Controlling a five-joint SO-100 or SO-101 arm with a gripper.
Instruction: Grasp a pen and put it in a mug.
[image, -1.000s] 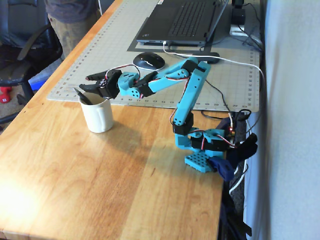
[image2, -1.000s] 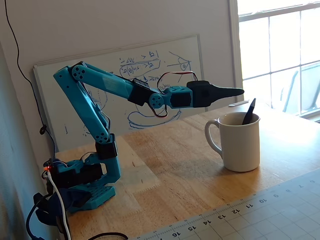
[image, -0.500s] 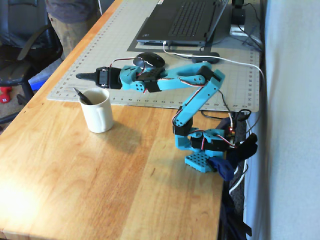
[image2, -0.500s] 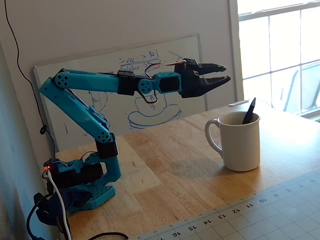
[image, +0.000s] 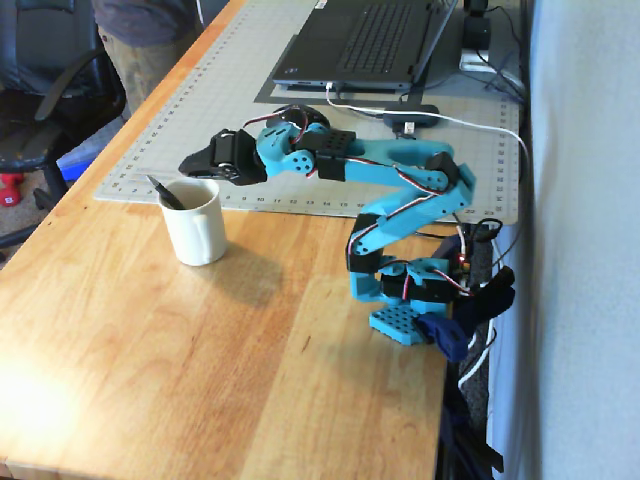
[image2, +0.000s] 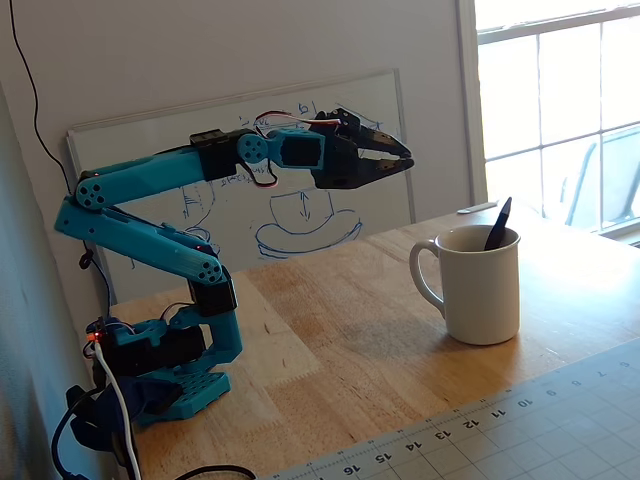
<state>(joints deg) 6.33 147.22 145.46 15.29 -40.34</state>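
The cream-white mug stands upright on the wooden table, with its handle on the left in a fixed view. The dark pen leans inside it, and its upper end sticks out over the rim. My gripper hangs in the air above the mug and to one side of it, touching neither mug nor pen. Its black jaws are nearly together at the tips, with nothing between them. The blue arm is bent at the elbow and reaches forward from its base.
A grey cutting mat lies behind the mug, carrying a laptop and a dark mouse. A whiteboard leans on the wall behind the arm. Cables hang by the base at the table's edge. A person and a chair are off the table's far corner.
The arm has folded back toward its base, which raised the gripper and drew it away from the mug. The jaws have narrowed. The pen and the mug have not moved.
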